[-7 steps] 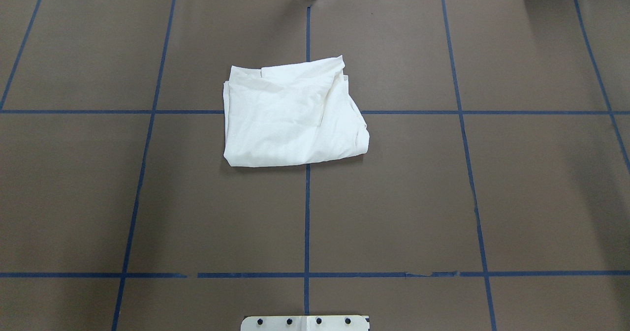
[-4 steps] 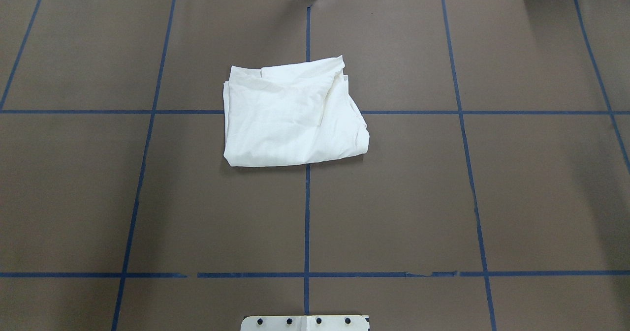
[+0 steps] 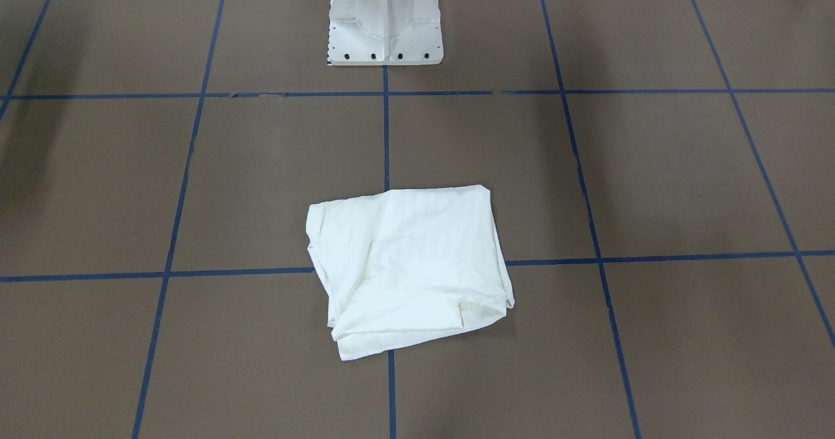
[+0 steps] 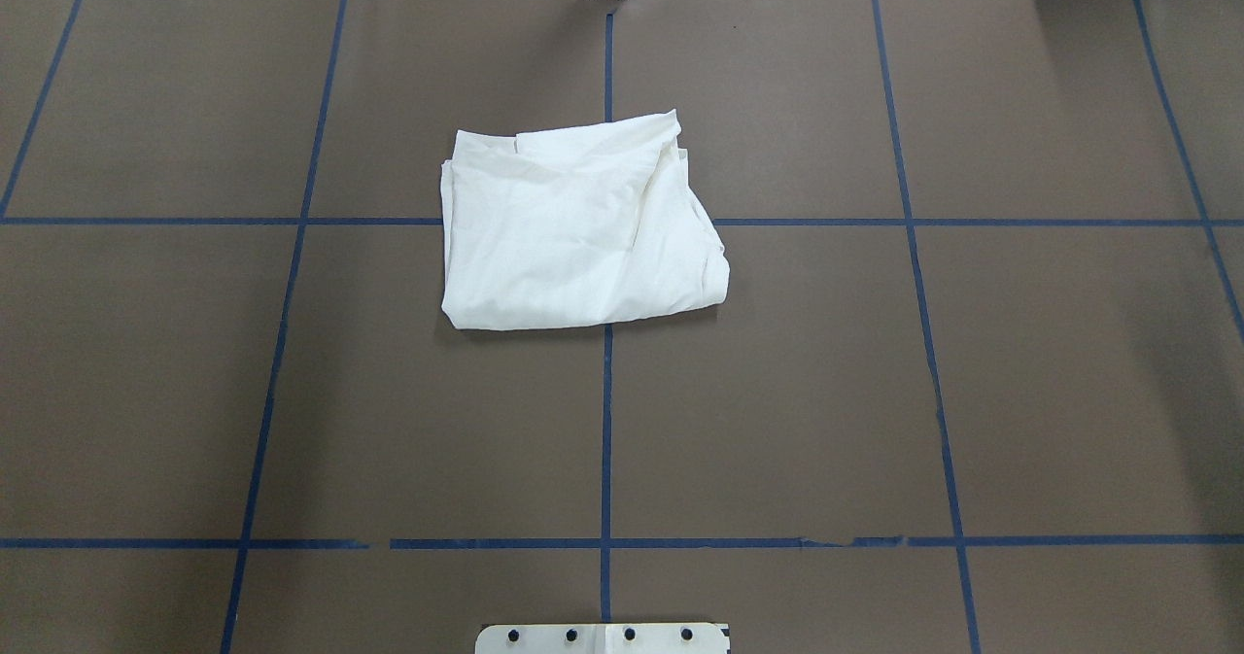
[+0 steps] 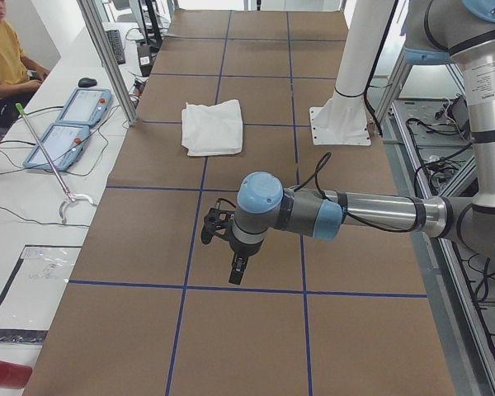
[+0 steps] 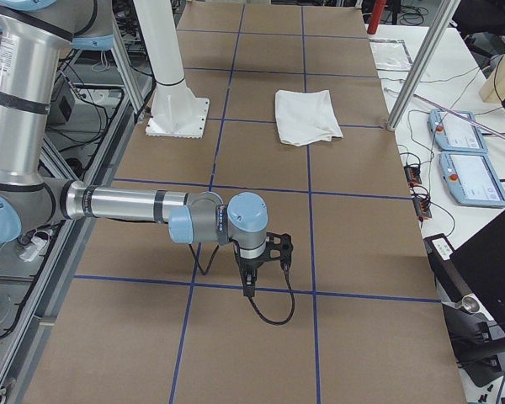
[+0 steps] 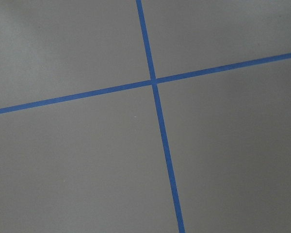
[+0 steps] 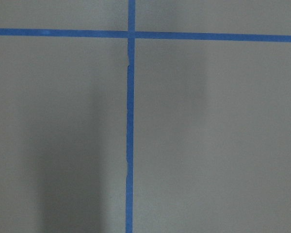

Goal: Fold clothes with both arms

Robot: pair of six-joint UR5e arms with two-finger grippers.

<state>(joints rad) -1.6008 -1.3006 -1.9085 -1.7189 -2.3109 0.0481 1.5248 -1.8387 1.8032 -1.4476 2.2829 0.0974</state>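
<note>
The white shirt lies folded into a rough rectangle near the table's middle, flat on the brown surface, with no printed text showing. Nothing touches it. My left gripper hangs above the table far from the shirt, pointing down. My right gripper hangs likewise at the opposite end, far from the shirt. Both grippers show only in the side views, so I cannot tell whether they are open or shut. The two wrist views show only bare table and blue tape.
The white pedestal base stands at the robot's edge of the table. Blue tape lines divide the brown surface into squares. Two teach pendants and a seated person are beside the table. An aluminium post rises at the edge.
</note>
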